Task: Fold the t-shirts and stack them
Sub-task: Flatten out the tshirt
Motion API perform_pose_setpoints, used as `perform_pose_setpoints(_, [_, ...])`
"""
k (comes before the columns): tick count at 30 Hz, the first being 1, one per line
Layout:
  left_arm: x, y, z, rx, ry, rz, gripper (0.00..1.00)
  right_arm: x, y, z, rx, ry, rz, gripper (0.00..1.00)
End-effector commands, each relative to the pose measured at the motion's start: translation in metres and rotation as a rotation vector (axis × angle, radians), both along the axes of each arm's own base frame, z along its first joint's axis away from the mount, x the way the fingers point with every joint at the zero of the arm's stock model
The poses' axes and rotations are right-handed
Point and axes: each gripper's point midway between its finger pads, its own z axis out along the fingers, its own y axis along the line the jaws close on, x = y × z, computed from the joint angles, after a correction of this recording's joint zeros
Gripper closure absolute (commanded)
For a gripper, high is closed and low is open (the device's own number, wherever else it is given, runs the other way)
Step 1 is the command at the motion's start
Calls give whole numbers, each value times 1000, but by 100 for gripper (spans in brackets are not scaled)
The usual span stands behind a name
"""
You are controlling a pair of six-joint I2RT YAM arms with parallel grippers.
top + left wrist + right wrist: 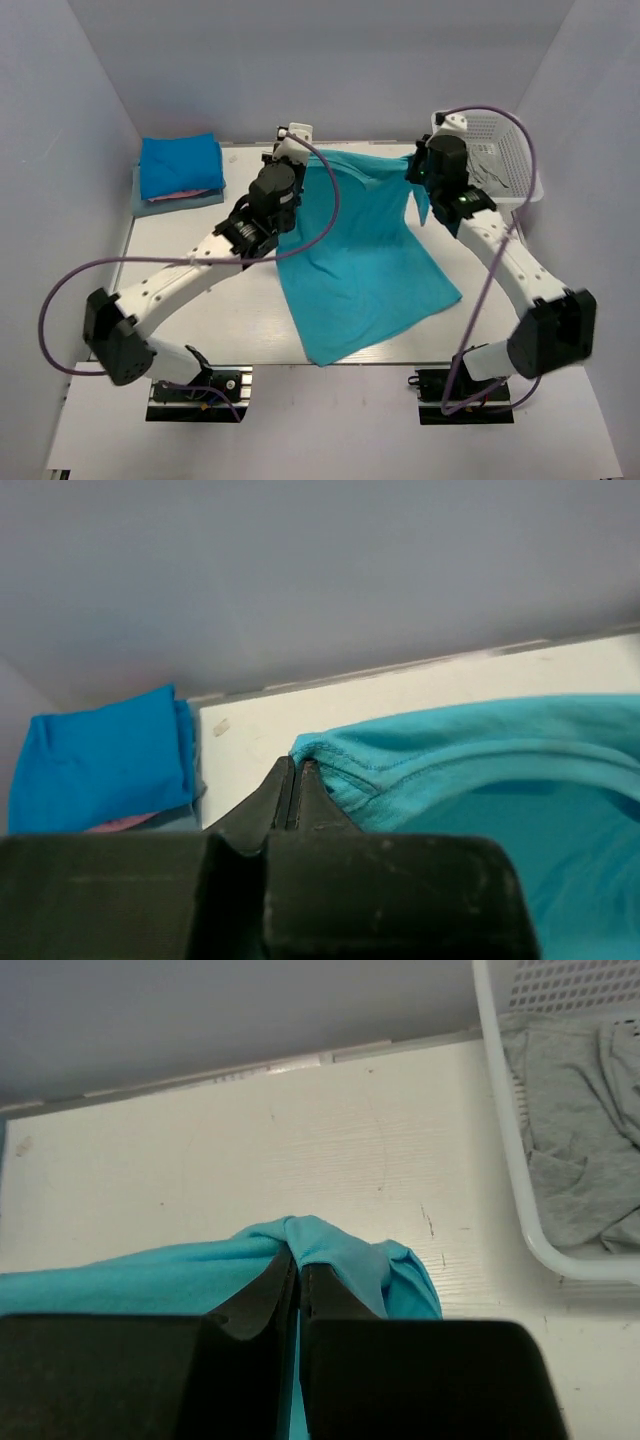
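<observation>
Supervisor: Status of the turquoise t-shirt [365,260]?

Operator: Its hem lies nearest me, slanted along the near edge of the table [250,320]. The long axis runs near to far, leaning slightly right at the hem. The neck points to the far wall. I see the body spread out, unfolded.

Supervisor: Grippers?

Operator: The left gripper [297,765] is clamped on the left shoulder seam. The right gripper [298,1255] is clamped on the right shoulder, where the fabric is bunched.

Supervisor: Progress?

Operator: At far left, the stack [180,168] holds folded tees, blue on top. At far right, the basket [507,1130] contains a grey garment [570,1160]. I judge this fold not started, with more to follow.
</observation>
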Motion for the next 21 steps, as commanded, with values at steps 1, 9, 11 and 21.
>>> perform_pose_setpoints(1, [43, 5, -34, -46, 38, 53, 100, 42, 7, 18, 26, -106, -33, 100])
perform_pose_setpoints(9, [164, 49, -134, -49, 220, 219, 100, 136, 41, -66, -14, 42, 21, 100])
perform_pose_setpoints(11, [188, 60, -135, -90, 218, 269, 100, 163, 58, -36, -1, -23, 82, 100])
perform_pose_setpoints(21, [267, 74, -162, -80, 358, 309, 0, 211, 76, -114, -75, 95, 125, 10])
